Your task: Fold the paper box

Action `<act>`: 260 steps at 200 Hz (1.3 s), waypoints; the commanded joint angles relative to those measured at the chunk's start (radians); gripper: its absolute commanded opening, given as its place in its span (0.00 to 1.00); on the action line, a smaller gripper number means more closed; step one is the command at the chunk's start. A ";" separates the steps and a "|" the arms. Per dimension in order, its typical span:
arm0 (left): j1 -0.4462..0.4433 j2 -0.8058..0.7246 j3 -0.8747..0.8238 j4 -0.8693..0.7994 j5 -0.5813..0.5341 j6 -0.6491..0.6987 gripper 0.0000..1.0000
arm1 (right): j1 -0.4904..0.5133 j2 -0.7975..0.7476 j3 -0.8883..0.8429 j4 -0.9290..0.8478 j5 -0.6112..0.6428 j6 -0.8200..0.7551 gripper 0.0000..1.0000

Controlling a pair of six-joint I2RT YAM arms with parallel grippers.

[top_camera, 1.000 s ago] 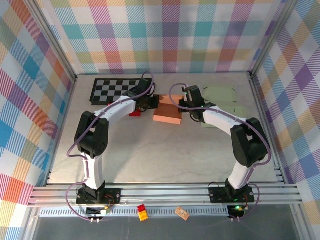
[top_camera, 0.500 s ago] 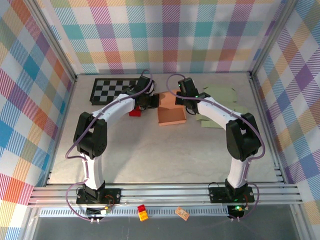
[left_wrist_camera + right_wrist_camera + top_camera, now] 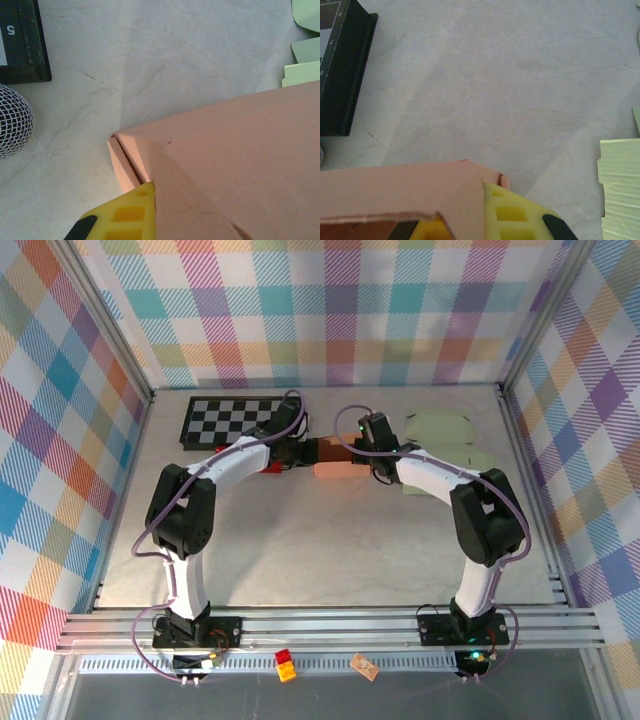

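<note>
A camera high above the near edge looks down over the whole table (image 3: pixel 330 540). Both wrist cameras look down from very near at the pink box (image 3: pixel 240 165), which sits upper centre overhead.

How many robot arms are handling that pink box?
2: the left arm reaches from the left, the right arm from the right; both meet at the pink paper box.

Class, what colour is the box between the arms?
A salmon-pink paper box, clearest in the left wrist view.

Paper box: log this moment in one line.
box: pink, between the arms | left fingers: shut on its left end | right fingers: shut on its right end
</note>
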State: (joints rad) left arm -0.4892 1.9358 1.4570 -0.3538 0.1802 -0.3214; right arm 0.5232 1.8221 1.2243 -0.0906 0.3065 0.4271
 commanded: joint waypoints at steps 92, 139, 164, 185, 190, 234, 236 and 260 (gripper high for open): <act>-0.067 -0.084 -0.118 0.057 -0.129 0.036 0.06 | 0.010 -0.222 0.044 -0.538 -0.270 0.316 0.69; -0.093 -0.101 -0.151 0.067 -0.189 0.037 0.05 | 0.009 -0.351 0.027 -0.656 -0.429 0.436 0.76; -0.107 -0.117 -0.170 0.111 -0.216 0.042 0.06 | 0.002 -0.393 0.101 -0.726 -0.389 0.461 0.74; -0.119 -0.136 -0.201 0.126 -0.236 0.044 0.08 | -0.033 -0.397 0.161 -0.754 -0.384 0.498 0.73; -0.121 -0.140 -0.210 0.132 -0.240 0.044 0.09 | -0.045 -0.396 0.168 -0.755 -0.389 0.512 0.73; -0.147 -0.182 -0.279 0.180 -0.275 0.042 0.15 | -0.170 -0.265 0.294 -0.751 -0.515 0.495 0.70; -0.148 -0.184 -0.280 0.180 -0.277 0.042 0.15 | -0.174 -0.255 0.304 -0.756 -0.518 0.489 0.70; -0.162 -0.190 -0.295 0.183 -0.287 0.042 0.15 | -0.198 -0.099 0.428 -0.858 -0.575 0.405 0.70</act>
State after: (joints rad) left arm -0.6319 1.7885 1.1797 -0.2031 -0.0757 -0.2909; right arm 0.3378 1.5906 1.5612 -0.8352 -0.1783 0.9073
